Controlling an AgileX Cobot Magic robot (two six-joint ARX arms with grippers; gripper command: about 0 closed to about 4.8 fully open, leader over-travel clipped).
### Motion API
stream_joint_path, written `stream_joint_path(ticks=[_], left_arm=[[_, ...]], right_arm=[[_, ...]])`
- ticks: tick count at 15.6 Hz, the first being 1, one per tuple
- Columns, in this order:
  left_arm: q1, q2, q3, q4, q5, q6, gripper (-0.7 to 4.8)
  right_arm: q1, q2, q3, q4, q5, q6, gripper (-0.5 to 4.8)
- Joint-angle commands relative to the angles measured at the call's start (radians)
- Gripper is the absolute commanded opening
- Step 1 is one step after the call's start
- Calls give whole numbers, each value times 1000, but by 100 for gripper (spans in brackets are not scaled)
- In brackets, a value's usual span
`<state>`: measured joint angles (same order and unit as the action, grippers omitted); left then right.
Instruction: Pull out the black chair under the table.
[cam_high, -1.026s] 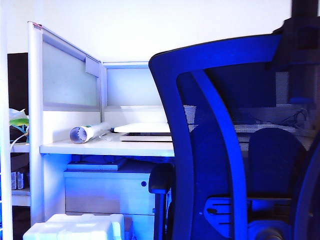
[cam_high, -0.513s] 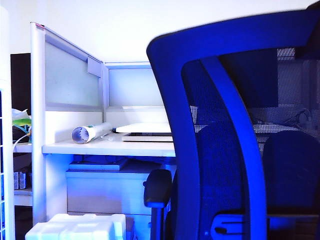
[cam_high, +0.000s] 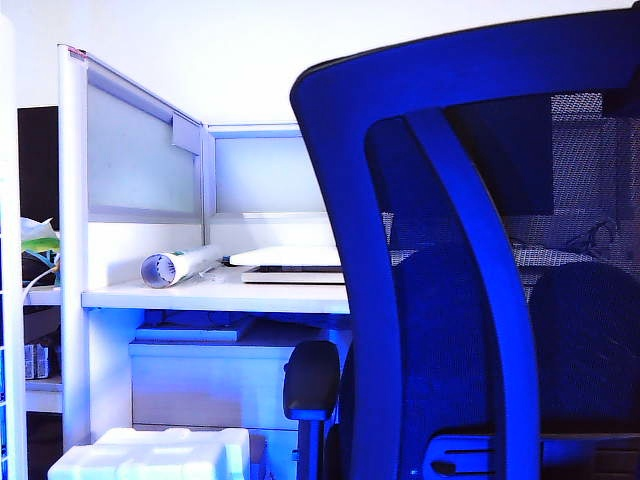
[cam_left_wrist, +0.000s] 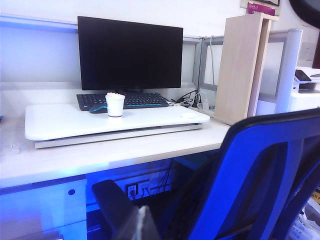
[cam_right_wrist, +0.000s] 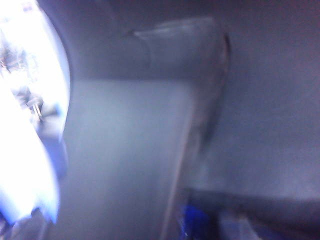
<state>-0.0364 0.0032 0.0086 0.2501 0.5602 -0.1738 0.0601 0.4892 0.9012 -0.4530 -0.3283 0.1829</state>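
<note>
1. Nearest of all, the black chair (cam_high: 470, 280) fills the right half of the exterior view. It shows as vivid blue: a broad curved top rail, two sweeping ribs and a see-through mesh back. One padded armrest (cam_high: 310, 378) sits low, just in front of the tabletop's front edge.
2. The chair's back stands in front of the tabletop (cam_high: 215, 296), on the near side of it, not tucked beneath; whether the seat reaches under the edge I cannot tell.
3. The right wrist view is a grey blur pressed close to something dark. No right claw can be made out there, and neither claw shows in the exterior view.
4. In the left wrist view a dark pointed tip at the frame's edge may be part of the left claw (cam_left_wrist: 142, 225); I cannot tell whether it is spread or pressed together. It hangs just above the chair's armrest (cam_left_wrist: 112, 205), beside the blue rail of the chair (cam_left_wrist: 260, 170).
5. On the floor by the white side panel lies a white foam box (cam_high: 155, 452).
6. Under the tabletop stands a drawer cabinet (cam_high: 215, 385).
7. On the tabletop lie a rolled paper tube (cam_high: 178, 265) and a flat white riser board (cam_left_wrist: 110, 120), which carries a white cup (cam_left_wrist: 115, 104), a mouse (cam_left_wrist: 98, 108) and a keyboard (cam_left_wrist: 127, 100).
8. Behind those stands a dark monitor (cam_left_wrist: 130, 52).
9. Farthest back rise the frosted partition screens (cam_high: 140, 150), with a wooden box (cam_left_wrist: 242, 67) upright at the corner.
</note>
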Motion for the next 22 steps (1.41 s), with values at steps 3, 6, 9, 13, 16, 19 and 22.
stream_joint_path(ticks=[3, 6, 9, 13, 16, 19, 22], left_arm=[[2, 0, 0, -4, 2, 1, 32], [2, 0, 0, -6, 2, 2, 32], [2, 0, 0, -10, 1, 7, 32], [2, 0, 0, -135, -62, 71, 32], [2, 1, -1, -224, -225, 74, 32], [2, 0, 0, -273, -362, 146, 32], [2, 0, -2, -317, -365, 200, 31]], right_arm=[[-5, -65, 14, 43, 87, 4, 479], [-5, -188, 14, -82, 186, 4, 479], [-5, -291, 9, -262, 254, 4, 479], [-5, -475, -188, -350, 259, 85, 479], [-4, -487, -316, -273, 217, 103, 252], [-4, -487, -455, -89, 218, 101, -8], [-3, -487, -579, -13, 244, 105, -9]])
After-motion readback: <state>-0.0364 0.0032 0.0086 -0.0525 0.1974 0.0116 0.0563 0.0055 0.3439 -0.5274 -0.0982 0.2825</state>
